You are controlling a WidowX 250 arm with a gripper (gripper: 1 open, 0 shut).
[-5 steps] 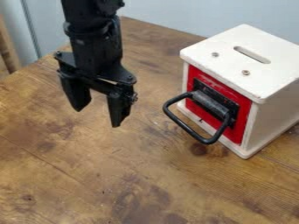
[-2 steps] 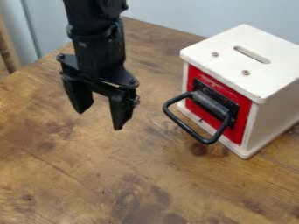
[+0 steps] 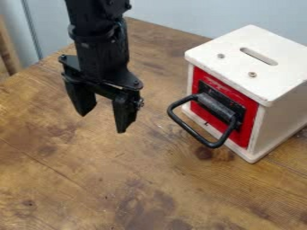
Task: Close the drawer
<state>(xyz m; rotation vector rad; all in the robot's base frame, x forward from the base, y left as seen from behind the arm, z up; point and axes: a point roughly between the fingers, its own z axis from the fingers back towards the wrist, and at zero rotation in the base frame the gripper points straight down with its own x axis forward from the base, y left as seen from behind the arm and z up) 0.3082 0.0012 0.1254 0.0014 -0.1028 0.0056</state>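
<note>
The drawer has a red front panel with a dark centre and a large black loop handle. It sits in a cream-white cube box at the right of the wooden table. The red front looks about flush with the box face. My black gripper hangs above the table to the left of the handle, some way apart from it. Its two fingers point down and stand apart, with nothing between them.
The wooden table stretches to the left and front. The box top has one slot. A pale wall lies behind, and a wooden post stands at the far left.
The gripper has shifted very slightly right and down. The drawer and box have not moved.
</note>
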